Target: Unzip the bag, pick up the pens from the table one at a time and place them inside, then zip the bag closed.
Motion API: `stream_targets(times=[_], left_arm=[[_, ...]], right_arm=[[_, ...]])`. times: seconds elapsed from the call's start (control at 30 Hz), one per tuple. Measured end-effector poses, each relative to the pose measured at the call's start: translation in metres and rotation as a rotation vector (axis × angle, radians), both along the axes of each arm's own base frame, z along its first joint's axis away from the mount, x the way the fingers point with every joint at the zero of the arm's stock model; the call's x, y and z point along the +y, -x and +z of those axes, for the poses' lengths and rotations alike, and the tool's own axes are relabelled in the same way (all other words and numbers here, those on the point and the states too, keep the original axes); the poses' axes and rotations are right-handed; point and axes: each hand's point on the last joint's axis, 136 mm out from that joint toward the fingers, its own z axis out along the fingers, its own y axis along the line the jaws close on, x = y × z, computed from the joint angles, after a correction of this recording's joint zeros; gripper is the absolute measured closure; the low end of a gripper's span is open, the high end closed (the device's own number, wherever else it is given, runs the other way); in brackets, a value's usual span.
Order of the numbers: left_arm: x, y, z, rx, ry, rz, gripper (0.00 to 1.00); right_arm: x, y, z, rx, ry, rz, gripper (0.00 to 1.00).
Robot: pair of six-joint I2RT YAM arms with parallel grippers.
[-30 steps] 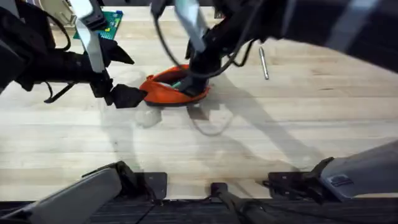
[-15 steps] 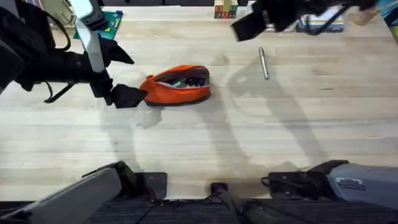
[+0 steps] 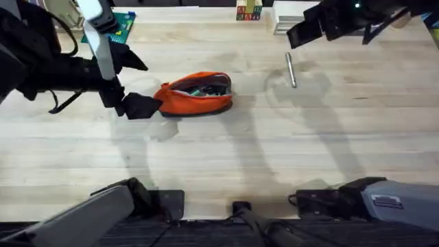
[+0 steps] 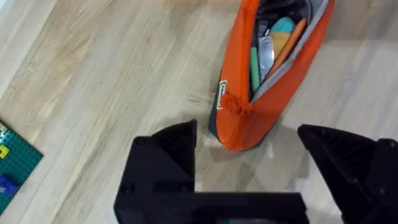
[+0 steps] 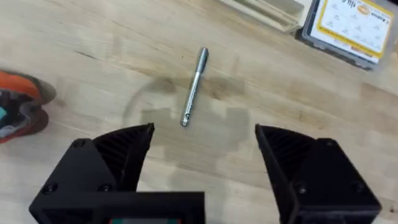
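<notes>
The orange bag (image 3: pixel 195 94) lies unzipped on the table (image 3: pixel 226 158), with several pens showing inside it (image 4: pixel 273 43). My left gripper (image 3: pixel 140 106) sits at the bag's left end. In the left wrist view it (image 4: pixel 249 152) is open, and the bag's orange tip (image 4: pixel 242 127) lies between the fingers without touching either. A silver-grey pen (image 3: pixel 291 70) lies on the wood at the far right. My right gripper (image 3: pixel 302 31) hovers above and just beyond it, open, with the pen (image 5: pixel 194 86) ahead of its fingers (image 5: pixel 205 146).
A green studded plate (image 3: pixel 113 27) lies at the far left behind the left arm. Small coloured blocks (image 3: pixel 248 12) and a flat box with a yellow label (image 5: pixel 354 25) stand along the far edge. Bare wood stretches in front of the bag.
The right arm has pulled out of the bag and swung to the far right, over the silver pen. The left arm and bag have stayed put.
</notes>
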Motion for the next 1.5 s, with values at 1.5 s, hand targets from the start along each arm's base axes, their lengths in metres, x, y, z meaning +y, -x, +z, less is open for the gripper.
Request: stream_targets(times=[1.5], left_arm=[[0.0, -0.001, 0.0, -0.004, -0.001, 0.0, 0.007]], right_arm=[[-0.022, -0.041, -0.154, 0.225, -0.193, -0.314, 0.006]])
